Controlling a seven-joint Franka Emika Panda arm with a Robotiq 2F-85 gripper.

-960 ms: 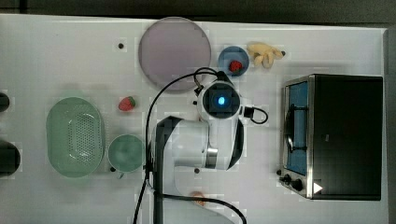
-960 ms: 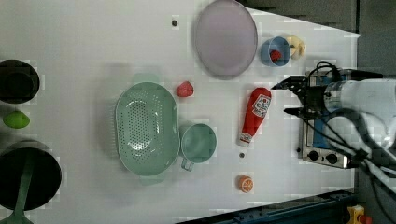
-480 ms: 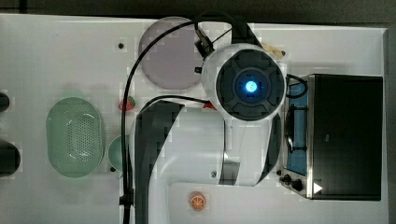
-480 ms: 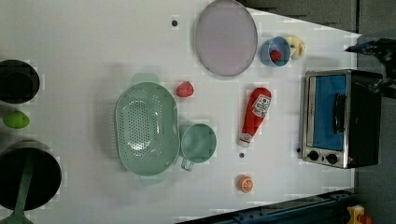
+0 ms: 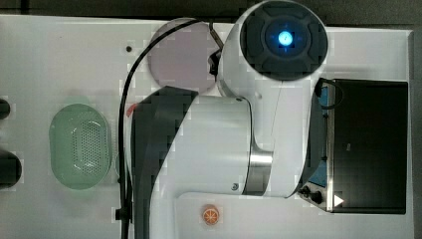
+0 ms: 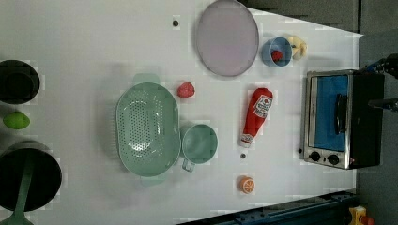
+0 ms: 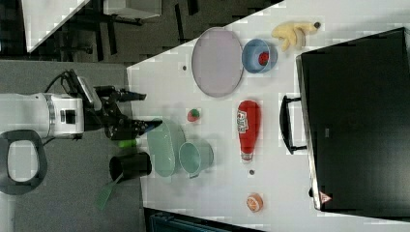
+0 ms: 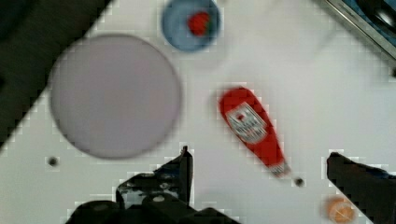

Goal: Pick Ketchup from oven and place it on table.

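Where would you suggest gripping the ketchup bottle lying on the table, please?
Probably across the ketchup bottle's labelled middle, coming straight down from above. It lies flat on the white table, cap toward the small orange half, its long sides free, so jaws set across its width should fit.

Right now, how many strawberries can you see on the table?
2: one strawberry lies on the table beside the green colander; another strawberry sits in the blue bowl. Others may be hidden.

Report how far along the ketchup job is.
Done, it seems: the Ketchup lies on its side on the table, outside the oven, whose door looks shut. In hand: nothing; the gripper is open and empty, high above the table. Left: nothing visible.
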